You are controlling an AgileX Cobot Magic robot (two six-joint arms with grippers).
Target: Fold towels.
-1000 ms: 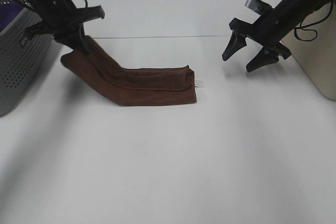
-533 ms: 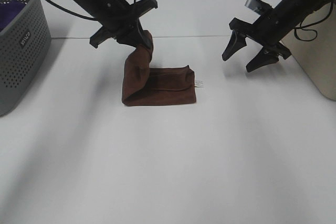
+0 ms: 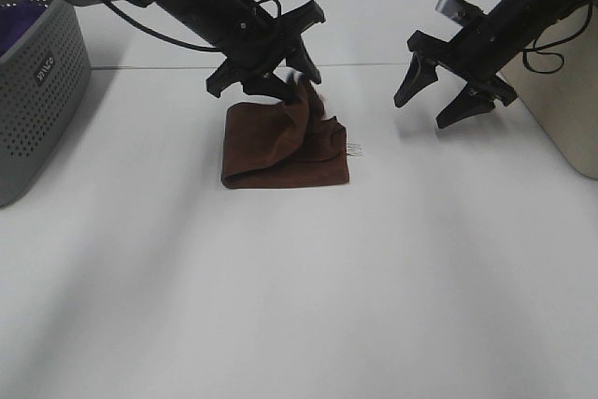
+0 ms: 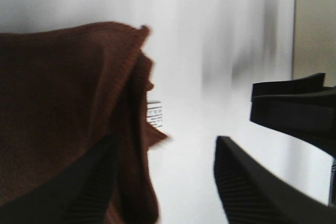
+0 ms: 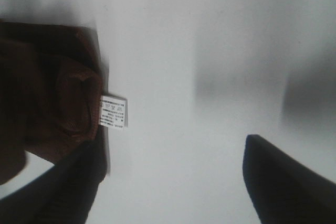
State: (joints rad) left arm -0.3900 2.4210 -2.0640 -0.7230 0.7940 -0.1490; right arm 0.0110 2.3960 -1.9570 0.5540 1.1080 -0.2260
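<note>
On the white table (image 3: 299,306), a grey perforated basket (image 3: 42,109) (purple cloth (image 3: 19,30) inside) stands at left.

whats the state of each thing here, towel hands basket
towel: folded over, top layer rumpled and raised
left hand: open, one finger against the towel
right hand: open, empty, in the air
white tag: sticking out from the towel's edge
grey basket: upright, purple cloth inside

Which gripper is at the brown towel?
The left gripper, open, right against the towel; the right gripper hangs open off to the side.
</note>
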